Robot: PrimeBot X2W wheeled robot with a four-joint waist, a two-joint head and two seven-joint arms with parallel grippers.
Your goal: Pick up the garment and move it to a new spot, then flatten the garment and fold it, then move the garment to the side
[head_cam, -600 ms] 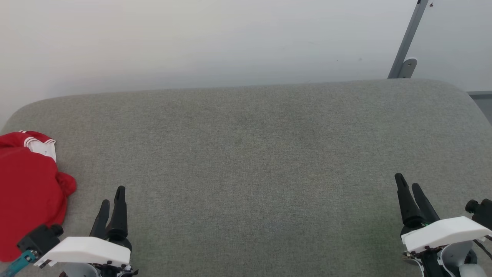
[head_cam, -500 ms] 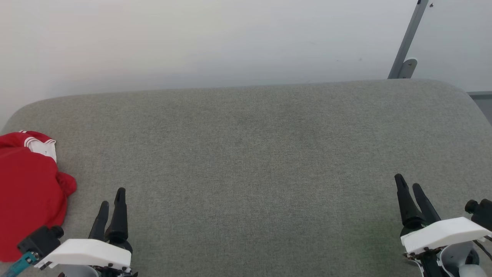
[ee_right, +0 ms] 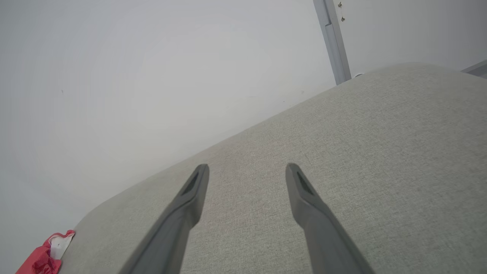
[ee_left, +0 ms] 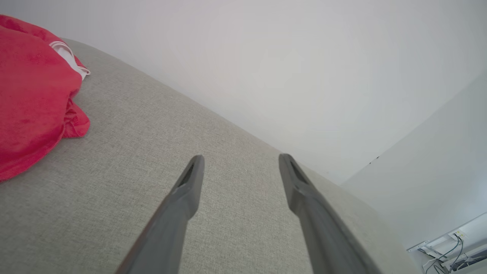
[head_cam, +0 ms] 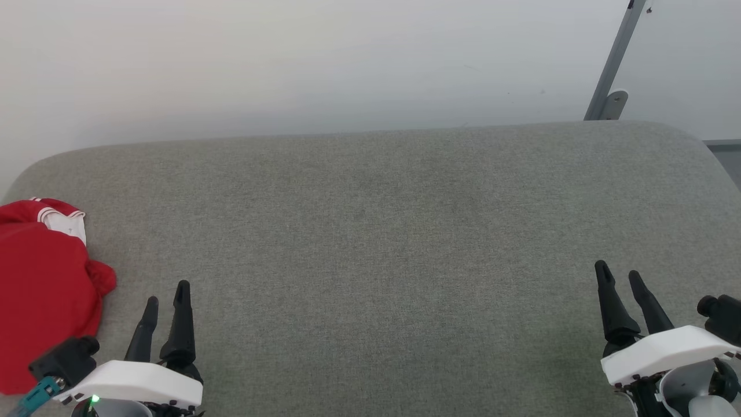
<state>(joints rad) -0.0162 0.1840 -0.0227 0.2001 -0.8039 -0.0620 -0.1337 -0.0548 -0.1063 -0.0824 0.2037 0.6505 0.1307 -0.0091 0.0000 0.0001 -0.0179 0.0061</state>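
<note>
The garment, red with a white striped-trim sleeve showing at its top, lies bunched at the far left edge of the grey cushioned surface. It also appears at the left of the left wrist view as the garment, and small at the bottom left of the right wrist view as the garment. My left gripper stands open at the lower left, just right of the garment and apart from it, nothing between its fingers. At the lower right my right gripper is open and holds nothing.
A pale wall rises behind the surface. A grey metal post leans at the back right corner. The surface's rounded edges fall away at the left and right. Cables lie on the floor beyond the surface's far end.
Both grippers have turned a little. The left gripper has drawn slightly down toward the bottom edge. The garment has not moved.
</note>
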